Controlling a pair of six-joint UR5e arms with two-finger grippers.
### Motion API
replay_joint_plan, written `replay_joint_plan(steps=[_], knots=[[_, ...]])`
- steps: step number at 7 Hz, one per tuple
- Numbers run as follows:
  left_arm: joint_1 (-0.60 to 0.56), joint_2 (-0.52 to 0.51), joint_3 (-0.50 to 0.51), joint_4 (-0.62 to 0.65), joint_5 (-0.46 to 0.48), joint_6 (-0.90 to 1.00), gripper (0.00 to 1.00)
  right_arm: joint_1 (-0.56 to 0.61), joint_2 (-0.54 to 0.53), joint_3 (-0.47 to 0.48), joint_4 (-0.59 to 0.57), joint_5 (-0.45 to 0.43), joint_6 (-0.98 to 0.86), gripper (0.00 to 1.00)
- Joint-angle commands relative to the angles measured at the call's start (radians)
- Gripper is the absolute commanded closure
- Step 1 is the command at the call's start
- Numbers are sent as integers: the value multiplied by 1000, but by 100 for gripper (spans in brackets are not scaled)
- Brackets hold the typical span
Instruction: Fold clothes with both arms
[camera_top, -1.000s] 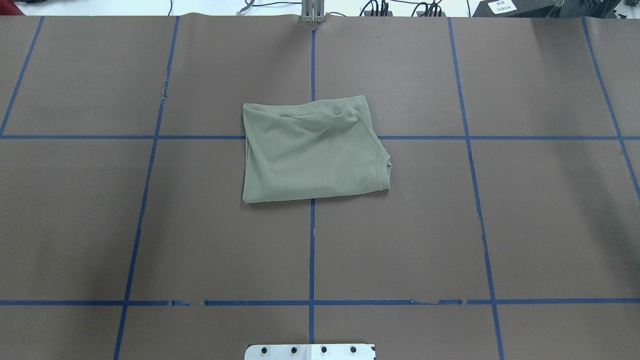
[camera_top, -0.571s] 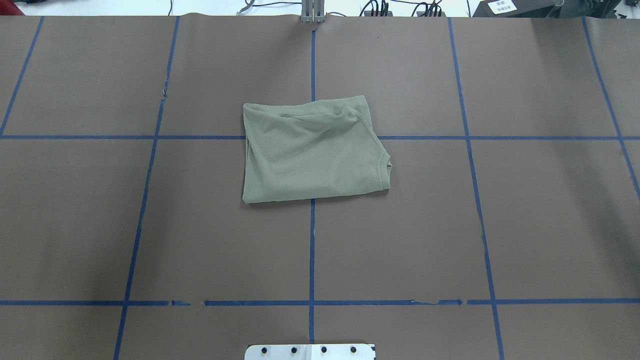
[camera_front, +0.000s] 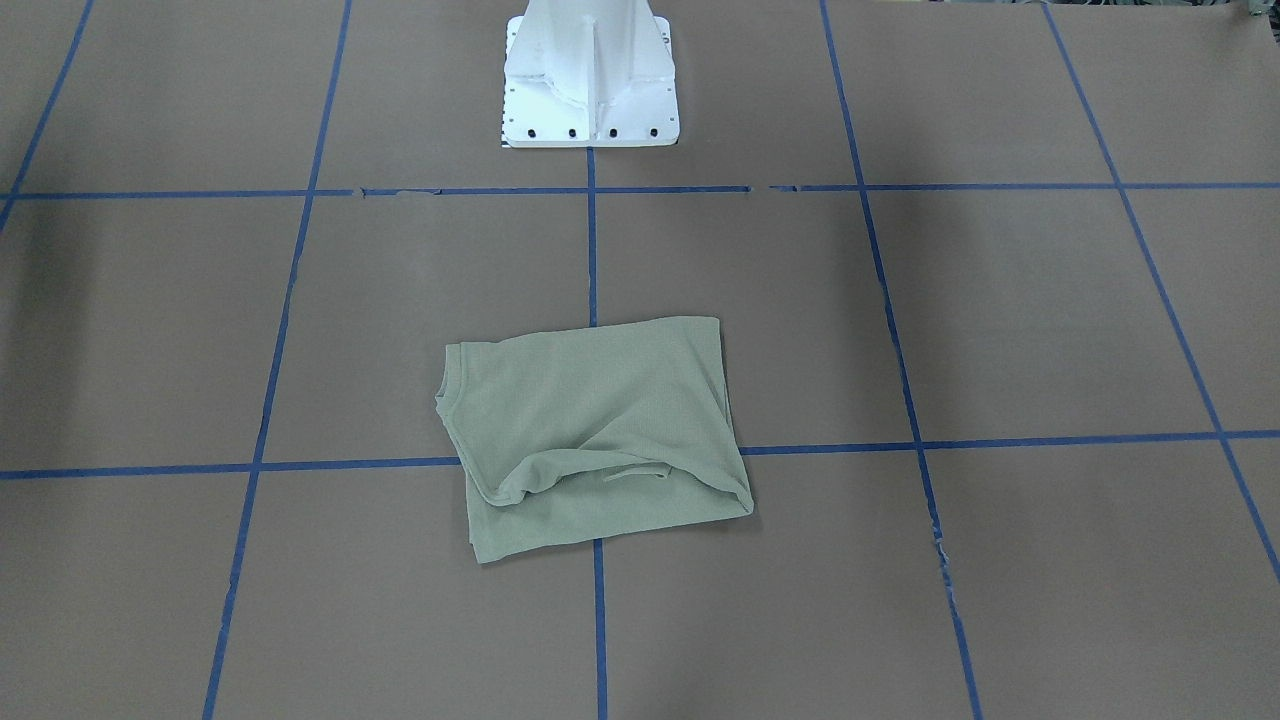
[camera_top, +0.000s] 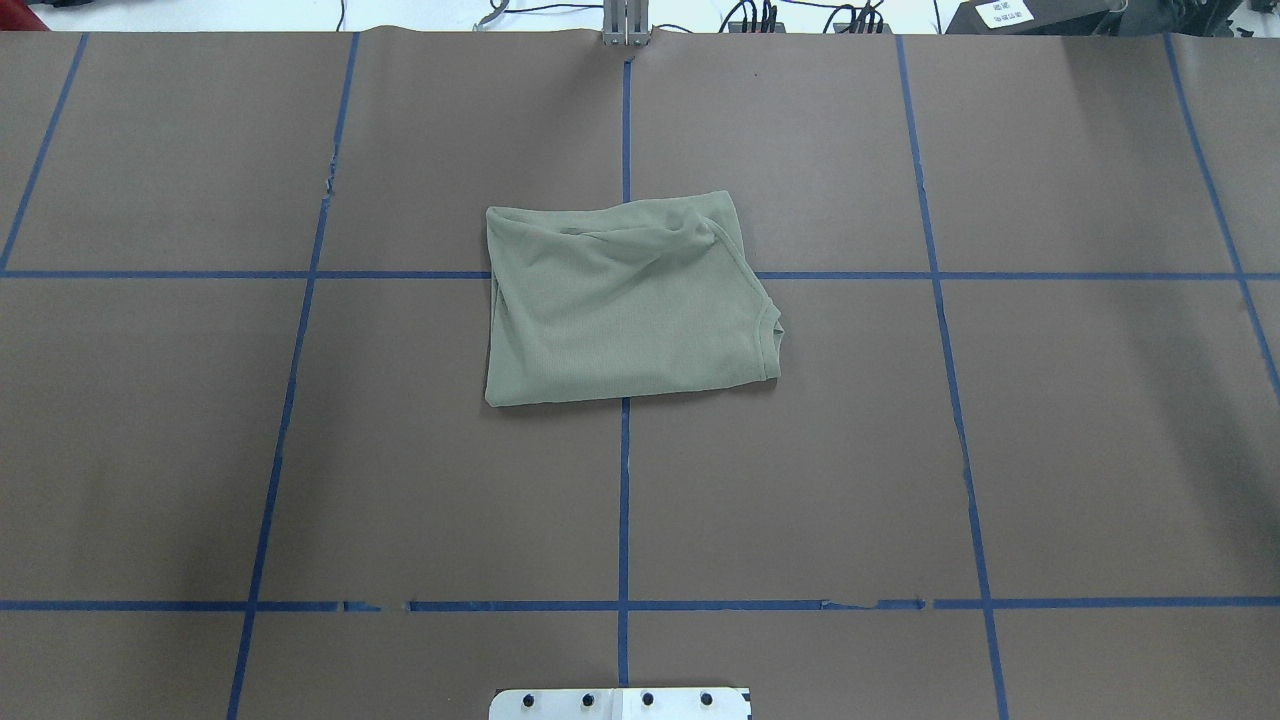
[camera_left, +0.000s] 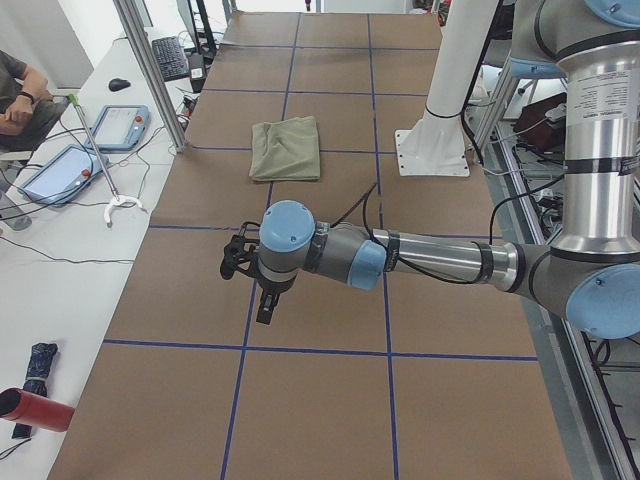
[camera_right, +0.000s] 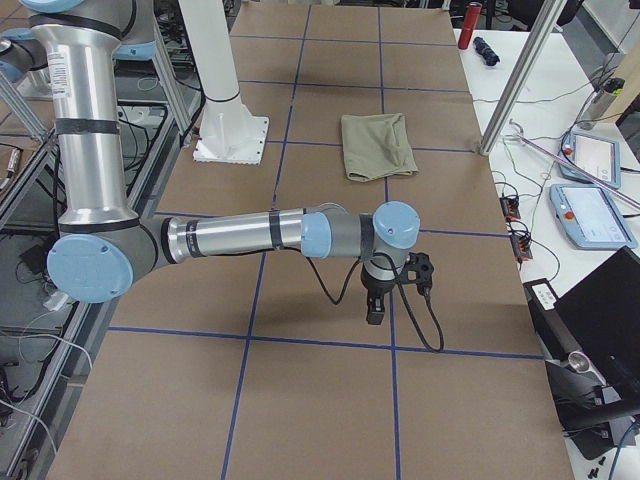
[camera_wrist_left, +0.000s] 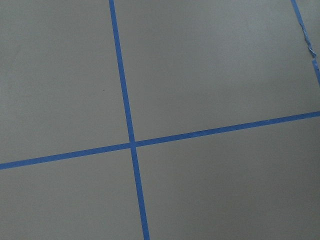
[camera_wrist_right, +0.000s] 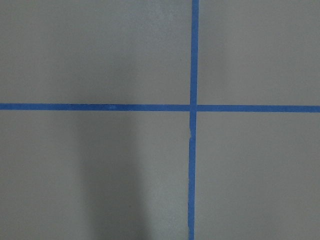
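Folded shirt (camera_top: 625, 300) looks soft, light, limp; pinch its corners. Whether left gripper (camera_left: 264, 312) or right gripper (camera_right: 375, 312) gapes, cannot tell.

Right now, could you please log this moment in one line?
sage-green knit shirt folded, lying untouched | silver-grey left arm clear of it | silver-grey right arm likewise | whether grippers are open, cannot tell

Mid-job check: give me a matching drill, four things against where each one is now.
Things:
1 shirt
2 pedestal base
3 left tool
4 right tool

Places:
A over bare table, robot's right end
B folded, at table centre
C white, at the robot's table edge
D over bare table, robot's left end

Pairs: 1-B, 2-C, 3-D, 4-A.
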Motion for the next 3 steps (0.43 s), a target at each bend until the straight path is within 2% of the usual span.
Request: replay_joint_plan(steps=[1,3], knots=[[2,-82,120,1,4,1,0,0,-62,72,1,-4,-1,0],[2,-107,120,3,22,1,0,0,-85,83,1,2,-2,0]])
